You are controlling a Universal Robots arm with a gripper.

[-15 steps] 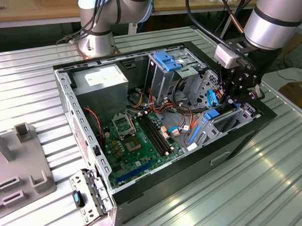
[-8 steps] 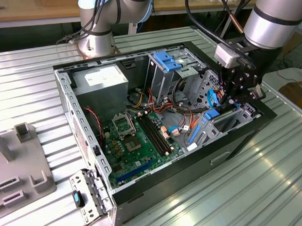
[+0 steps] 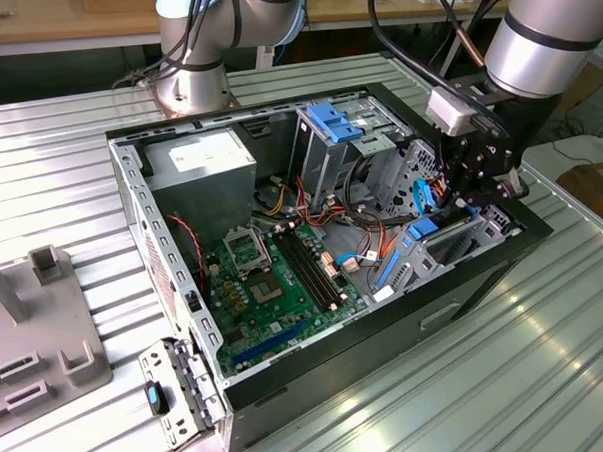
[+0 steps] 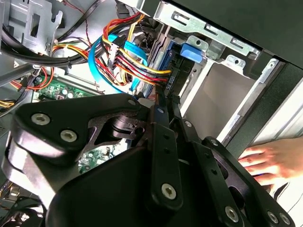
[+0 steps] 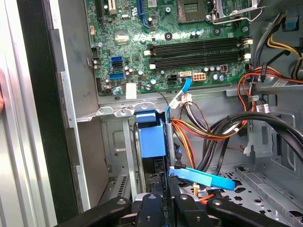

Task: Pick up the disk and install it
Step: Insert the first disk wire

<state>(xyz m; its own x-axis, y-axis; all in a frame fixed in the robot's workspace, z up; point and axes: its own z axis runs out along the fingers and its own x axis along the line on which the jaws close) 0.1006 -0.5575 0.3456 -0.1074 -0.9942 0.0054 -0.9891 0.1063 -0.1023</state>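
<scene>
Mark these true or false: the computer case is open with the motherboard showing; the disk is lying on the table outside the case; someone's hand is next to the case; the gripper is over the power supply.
1. The case is open, motherboard showing. True.
2. The disk lies on the table outside. False: it stands on edge inside the case, held by the gripper.
3. A hand rests beside the case. True.
4. The gripper is over the power supply. False: it is at the case's other end, on the exterior view's right.
</scene>
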